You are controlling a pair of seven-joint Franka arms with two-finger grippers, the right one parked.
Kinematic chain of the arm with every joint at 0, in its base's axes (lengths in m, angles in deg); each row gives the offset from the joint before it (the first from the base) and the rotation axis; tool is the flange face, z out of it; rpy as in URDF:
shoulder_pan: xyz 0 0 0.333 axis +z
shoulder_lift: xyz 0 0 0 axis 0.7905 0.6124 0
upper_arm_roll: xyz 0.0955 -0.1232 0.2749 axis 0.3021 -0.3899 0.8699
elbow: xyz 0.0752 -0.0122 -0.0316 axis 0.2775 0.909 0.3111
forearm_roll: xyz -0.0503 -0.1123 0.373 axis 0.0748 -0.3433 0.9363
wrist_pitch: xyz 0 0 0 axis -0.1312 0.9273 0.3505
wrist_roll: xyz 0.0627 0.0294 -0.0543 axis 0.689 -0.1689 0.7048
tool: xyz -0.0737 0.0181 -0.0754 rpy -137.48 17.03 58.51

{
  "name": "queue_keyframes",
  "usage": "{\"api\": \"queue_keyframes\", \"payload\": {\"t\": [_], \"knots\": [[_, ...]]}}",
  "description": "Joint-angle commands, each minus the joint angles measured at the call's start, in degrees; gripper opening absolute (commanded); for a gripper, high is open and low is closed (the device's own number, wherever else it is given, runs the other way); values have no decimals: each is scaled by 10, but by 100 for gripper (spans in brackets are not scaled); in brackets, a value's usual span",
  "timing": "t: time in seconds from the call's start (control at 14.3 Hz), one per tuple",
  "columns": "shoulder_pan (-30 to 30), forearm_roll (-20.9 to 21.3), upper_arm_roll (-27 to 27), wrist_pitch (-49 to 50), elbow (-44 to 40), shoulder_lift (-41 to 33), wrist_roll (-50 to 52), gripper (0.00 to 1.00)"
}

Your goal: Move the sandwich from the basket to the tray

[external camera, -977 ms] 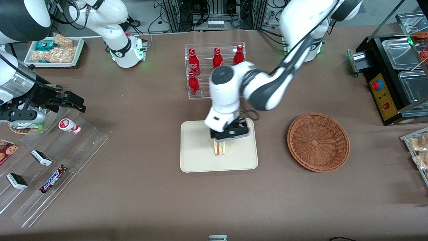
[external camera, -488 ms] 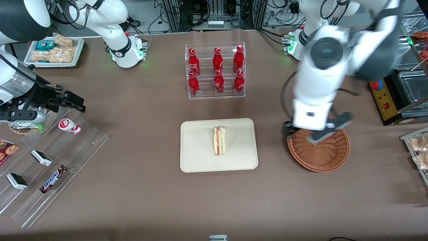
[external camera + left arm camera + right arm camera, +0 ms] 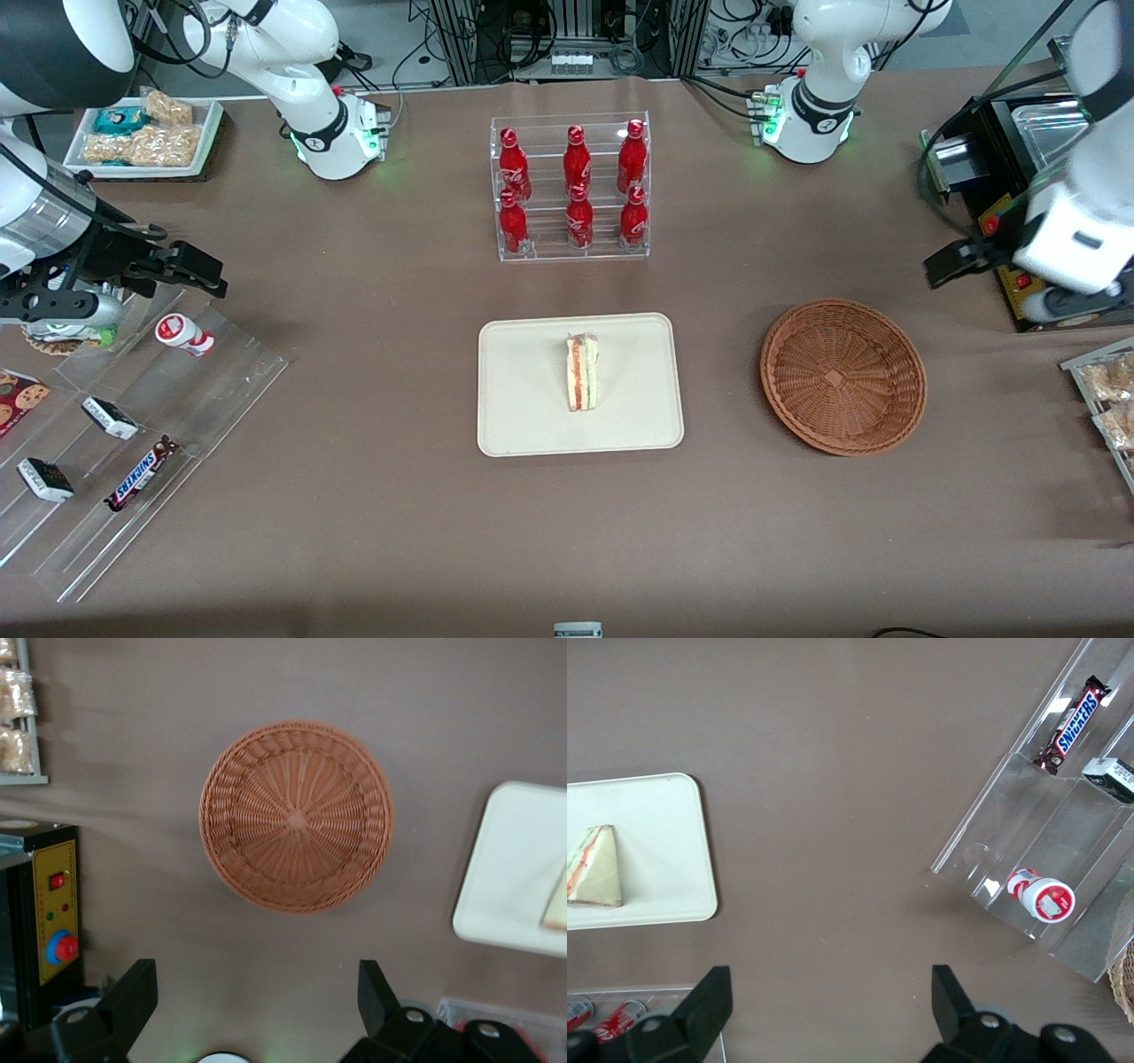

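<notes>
The sandwich (image 3: 583, 372) is a white wedge with red and green layers, standing on its edge near the middle of the cream tray (image 3: 532, 425). The wicker basket (image 3: 843, 377) sits beside the tray, toward the working arm's end of the table, and holds nothing. My gripper (image 3: 992, 283) hangs high above the table near the black machine, farther from the front camera than the basket, and is open with nothing between its fingers. The left wrist view looks down on the basket (image 3: 297, 815), a corner of the tray (image 3: 514, 868) and an edge of the sandwich (image 3: 558, 904).
A clear rack of red bottles (image 3: 571, 186) stands farther from the front camera than the tray. A black machine with a yellow panel (image 3: 1014, 257) and a rack of bagged snacks (image 3: 1107, 399) are at the working arm's end. Acrylic steps with snacks (image 3: 133, 425) lie toward the parked arm's end.
My gripper let go of the sandwich on the tray, rose, and swung over the basket to the working arm's end of the table. The sandwich stays on the tray.
</notes>
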Motion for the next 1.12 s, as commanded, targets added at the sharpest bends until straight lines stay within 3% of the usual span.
{"api": "queue_keyframes", "payload": {"t": [0.0,0.21,0.49,1.05], "knots": [[-28,-34,71,-5,23,-33,-86,100],[-42,-20,71,-25,-21,8,-106,100],[-61,28,69,-68,-18,7,-94,100],[-57,13,96,-32,-20,2,-93,100]]}}
